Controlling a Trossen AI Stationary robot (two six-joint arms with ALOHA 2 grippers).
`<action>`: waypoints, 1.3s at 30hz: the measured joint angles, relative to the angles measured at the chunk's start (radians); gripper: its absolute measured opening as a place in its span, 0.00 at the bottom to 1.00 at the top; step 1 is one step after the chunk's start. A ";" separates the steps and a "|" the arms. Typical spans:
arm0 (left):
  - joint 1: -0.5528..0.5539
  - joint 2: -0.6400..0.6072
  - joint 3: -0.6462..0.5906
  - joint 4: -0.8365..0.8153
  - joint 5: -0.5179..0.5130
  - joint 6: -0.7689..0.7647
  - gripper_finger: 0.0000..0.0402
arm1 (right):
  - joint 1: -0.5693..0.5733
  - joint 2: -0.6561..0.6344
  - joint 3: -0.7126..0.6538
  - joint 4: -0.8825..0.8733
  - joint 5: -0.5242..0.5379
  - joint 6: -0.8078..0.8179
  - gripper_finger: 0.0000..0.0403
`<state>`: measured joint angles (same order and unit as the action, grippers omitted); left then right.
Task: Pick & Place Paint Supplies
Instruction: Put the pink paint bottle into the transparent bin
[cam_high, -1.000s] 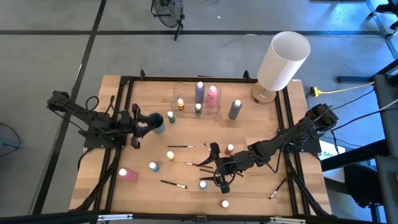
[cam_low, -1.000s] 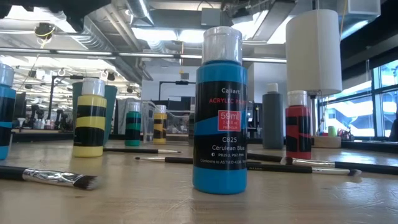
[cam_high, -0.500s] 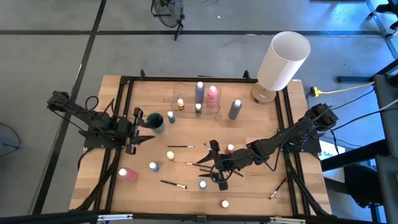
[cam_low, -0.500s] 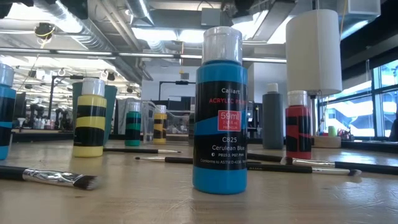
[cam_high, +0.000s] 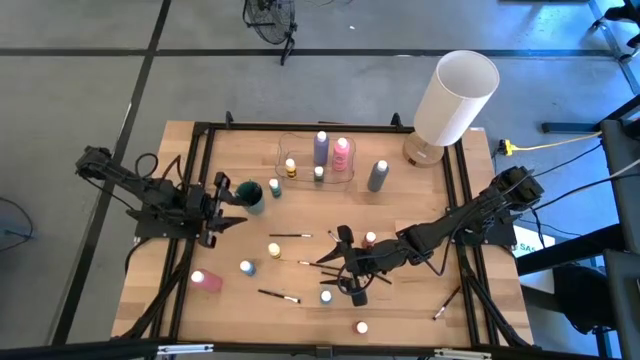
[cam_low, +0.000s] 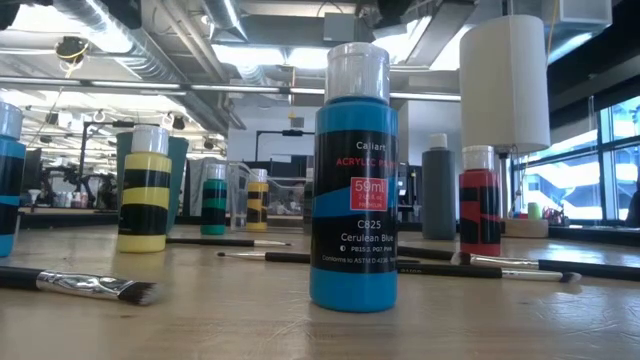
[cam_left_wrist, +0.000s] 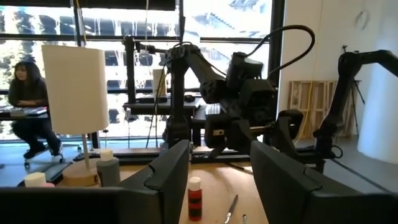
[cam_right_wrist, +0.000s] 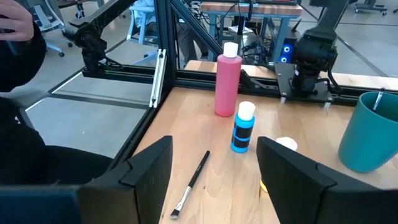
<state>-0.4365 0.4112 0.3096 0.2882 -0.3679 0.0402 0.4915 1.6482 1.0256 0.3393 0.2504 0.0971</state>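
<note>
The surface (cam_high: 400, 310) is light wood, the blue bottle (cam_low: 353, 180) has black bands and a red label, the cup (cam_high: 250, 195) is teal, and the lamp (cam_high: 455, 97) is white.

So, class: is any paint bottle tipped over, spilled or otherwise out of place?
Nothing stands out. The bottles in view stand upright with caps on, like the blue bottle and pink bottle. No paint shows on the table; brushes lie flat.

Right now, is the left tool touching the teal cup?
Apart. The high view shows the left tool open beside the teal cup, with its upper finger overlapping the rim in view but well above it.
</note>
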 joint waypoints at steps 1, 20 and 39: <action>0.000 0.000 0.000 0.000 0.000 0.000 0.43 | 0.000 0.000 0.000 0.000 0.000 0.000 0.59; 0.000 0.000 -0.031 0.047 -0.157 -0.088 0.65 | 0.000 0.000 0.000 -0.005 -0.003 0.000 0.59; -0.103 0.183 0.434 -0.742 -0.046 -0.279 0.63 | 0.000 0.000 0.000 -0.034 -0.014 0.014 0.59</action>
<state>-0.5395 0.5937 0.7433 -0.4535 -0.4135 -0.2383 0.4915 1.6482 1.0256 0.3057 0.2367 0.1110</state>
